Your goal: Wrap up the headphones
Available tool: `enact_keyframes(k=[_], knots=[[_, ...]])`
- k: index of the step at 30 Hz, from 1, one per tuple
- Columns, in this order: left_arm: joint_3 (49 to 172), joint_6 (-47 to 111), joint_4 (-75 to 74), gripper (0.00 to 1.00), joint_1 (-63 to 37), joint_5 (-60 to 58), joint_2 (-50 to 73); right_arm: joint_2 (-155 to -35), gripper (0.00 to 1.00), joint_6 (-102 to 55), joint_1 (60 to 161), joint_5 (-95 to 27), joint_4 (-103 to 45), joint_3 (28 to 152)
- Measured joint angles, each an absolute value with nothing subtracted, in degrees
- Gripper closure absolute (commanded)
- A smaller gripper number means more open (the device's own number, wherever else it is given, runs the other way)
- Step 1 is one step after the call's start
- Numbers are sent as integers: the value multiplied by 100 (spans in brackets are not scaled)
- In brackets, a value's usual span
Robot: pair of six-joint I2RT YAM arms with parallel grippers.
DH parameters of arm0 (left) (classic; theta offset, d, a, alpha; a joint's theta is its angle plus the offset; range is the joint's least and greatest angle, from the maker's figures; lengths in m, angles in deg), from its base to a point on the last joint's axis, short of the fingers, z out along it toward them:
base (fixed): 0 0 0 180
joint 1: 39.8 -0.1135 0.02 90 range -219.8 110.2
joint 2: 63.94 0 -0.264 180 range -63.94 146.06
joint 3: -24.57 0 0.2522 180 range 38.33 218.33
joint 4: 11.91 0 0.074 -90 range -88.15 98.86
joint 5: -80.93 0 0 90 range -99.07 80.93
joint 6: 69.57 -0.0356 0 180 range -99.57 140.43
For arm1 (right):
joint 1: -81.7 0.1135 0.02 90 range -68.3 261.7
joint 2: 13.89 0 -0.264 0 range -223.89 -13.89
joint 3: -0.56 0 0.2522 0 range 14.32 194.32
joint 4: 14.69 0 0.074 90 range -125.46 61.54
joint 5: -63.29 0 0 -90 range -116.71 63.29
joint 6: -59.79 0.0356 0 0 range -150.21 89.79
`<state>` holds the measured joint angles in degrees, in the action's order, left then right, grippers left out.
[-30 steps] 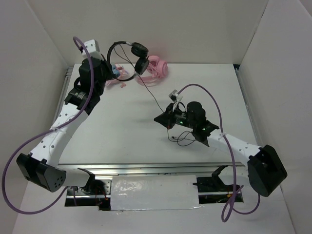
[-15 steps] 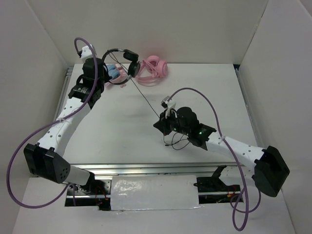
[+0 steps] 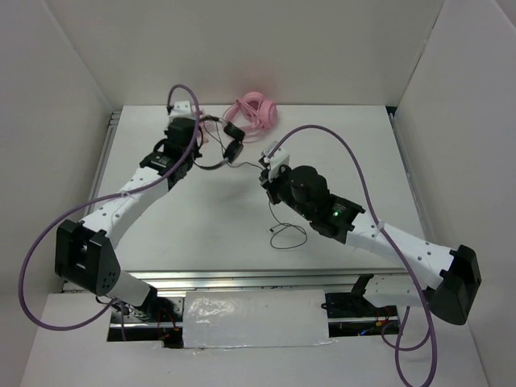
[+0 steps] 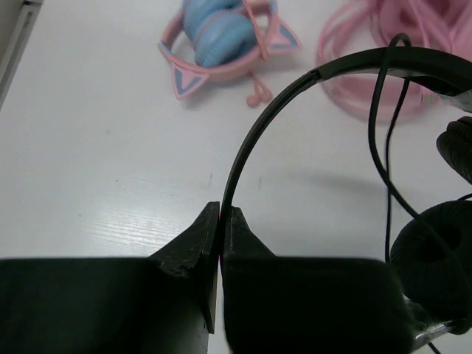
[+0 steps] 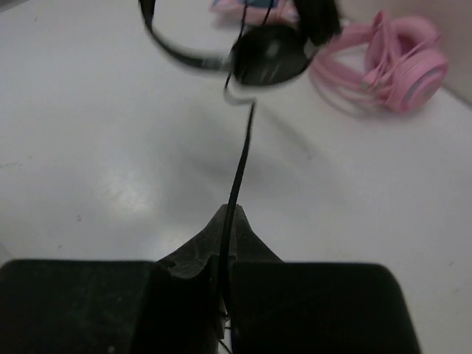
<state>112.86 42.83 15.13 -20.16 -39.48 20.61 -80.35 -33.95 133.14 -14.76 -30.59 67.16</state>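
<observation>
By the white bench's (image 3: 201, 218) far edge, the left claw (image 4: 221, 215) pinches the thin headband (image 4: 295, 82) of the small black headphones (image 3: 234, 150) while the right claw (image 5: 227, 221) clamps their slack thin black cable (image 5: 240, 158), seemingly for winding.

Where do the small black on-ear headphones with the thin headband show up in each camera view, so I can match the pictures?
Top external: small black on-ear headphones, upper part, just left of centre.
Left wrist: their headband arcs from bottom centre to upper right, with one earcup at lower right.
Right wrist: top centre, blurred.
Shared landmark: the all-pink headphones, lying just beyond them in every view.
</observation>
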Motion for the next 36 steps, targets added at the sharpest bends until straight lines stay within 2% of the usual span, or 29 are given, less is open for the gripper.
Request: enact_keyframes(k=[7,13,19,28,36], knots=[[9821,3277,1011,100,-1155,-3382,1934,-8168,100,-4827,12658,-1741,-3137,7590],[9036,2460,810,100,-597,-2401,1316,-8691,100,-5675,11950,-3096,-3572,8017],[8654,1985,514,100,37,-1618,607,-9294,100,-5863,11533,-4042,-3789,8357],[8641,1784,477,100,96,-1832,-295,-9139,100,-5391,10864,-4492,-3231,7724],[8641,1843,569,100,96,-2339,-400,-8485,98,-5076,10591,-4575,-2840,7208]])
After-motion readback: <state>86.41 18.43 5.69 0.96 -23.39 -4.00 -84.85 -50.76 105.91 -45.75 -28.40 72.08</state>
